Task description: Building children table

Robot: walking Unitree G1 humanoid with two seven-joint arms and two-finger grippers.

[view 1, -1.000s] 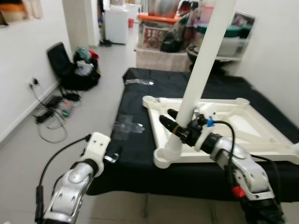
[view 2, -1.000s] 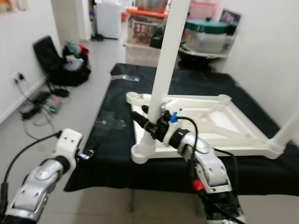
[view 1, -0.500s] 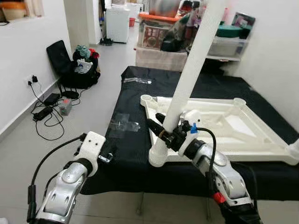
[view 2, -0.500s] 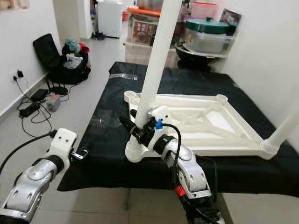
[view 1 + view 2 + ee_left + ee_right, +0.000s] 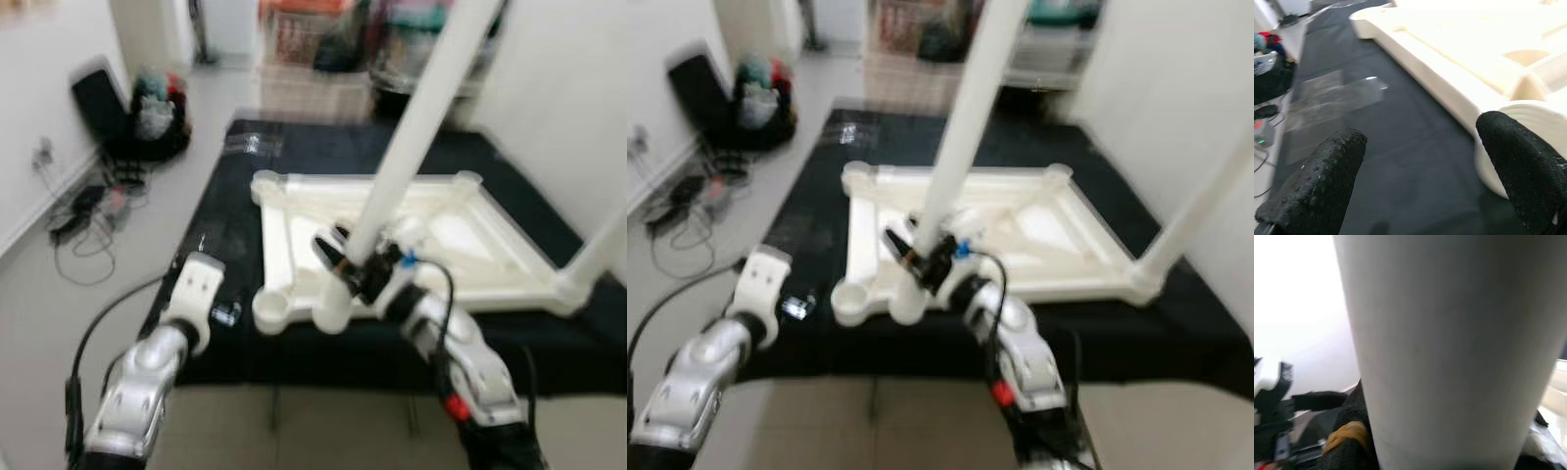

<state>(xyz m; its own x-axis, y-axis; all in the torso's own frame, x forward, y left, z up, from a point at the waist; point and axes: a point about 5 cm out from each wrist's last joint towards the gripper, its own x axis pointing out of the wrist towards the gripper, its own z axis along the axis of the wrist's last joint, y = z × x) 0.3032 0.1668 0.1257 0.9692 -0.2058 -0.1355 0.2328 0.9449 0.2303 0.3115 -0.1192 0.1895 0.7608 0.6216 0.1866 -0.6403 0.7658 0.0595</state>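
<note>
Since half a second ago the lower end of the white table leg (image 5: 411, 147) has left the near corner socket (image 5: 270, 307); this round socket now stands open and empty, and the leg's foot hangs just beside it, over the edge of the frame. The whole picture has also shifted and is blurred, so the camera itself moved too.

Largest in the scene is the black cloth (image 5: 323, 162), matte and flat, which covers the low platform. On it lies the white table frame (image 5: 470, 259) upside down, a smooth plastic square with ribs inside and a round cup at each corner. At the near right corner a second white leg (image 5: 1195, 211) is standing in its cup, tilted outward. The held leg is a long smooth tube, tilted with its top toward the right.

The right gripper (image 5: 345, 266) is clamped around this tube low down, one black finger on each side; in the right wrist view the pale tube (image 5: 1449, 352) is pressed against a finger with a yellow band (image 5: 1347, 433).

The left gripper (image 5: 1415, 166) is wide open, holding nothing. Its rough, grainy black fingertips (image 5: 1322, 176) hover over the cloth, one near the empty socket. A thin clear plastic sheet (image 5: 1327, 95) lies flat on the cloth beyond them.
</note>
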